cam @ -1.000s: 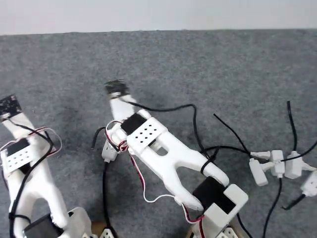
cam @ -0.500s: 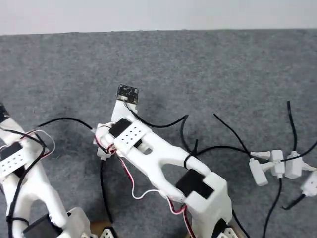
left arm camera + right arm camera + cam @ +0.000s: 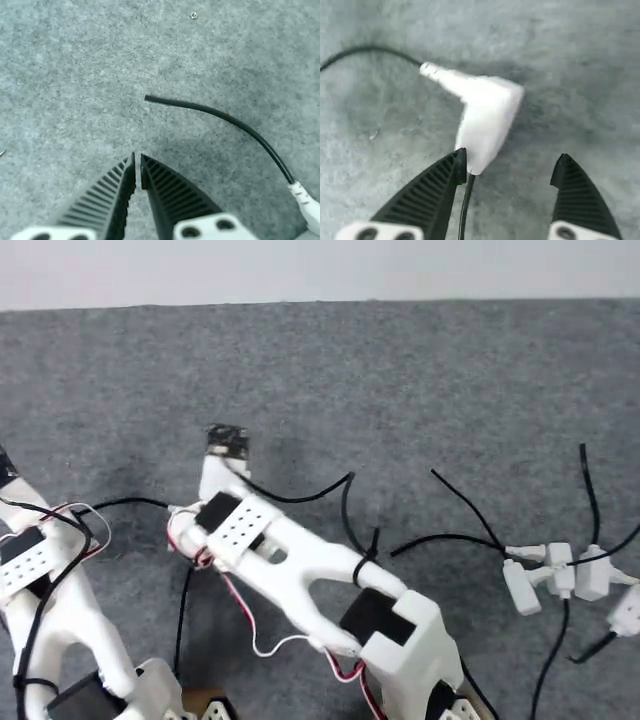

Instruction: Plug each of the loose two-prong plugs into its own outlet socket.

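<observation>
- At the far left of the counter point(image 3: 400, 370), the left arm point(image 3: 45, 580) has drawn outward over the past second, so its wrist now sits at the very edge of the high view. The left arm's jaws are together on nothing, and the cut end of a black cord point(image 3: 150, 99) lies just ahead of them.
- Left of centre, the right arm point(image 3: 300, 570) has swung leftward, and its elbow has followed. The right arm's jaws stand wide apart over a white angled plug point(image 3: 487, 112) lying flat on the counter. The plug's near end is at one jaw tip, though contact cannot be told, and it is well clear of the other tip.
- That looks like lining up for a grasp, with the plug not yet held.
- At the far right, the cluster of white connectors point(image 3: 555, 570) has not shifted. It lies well apart from this plug, so most of the task likely remains.
</observation>
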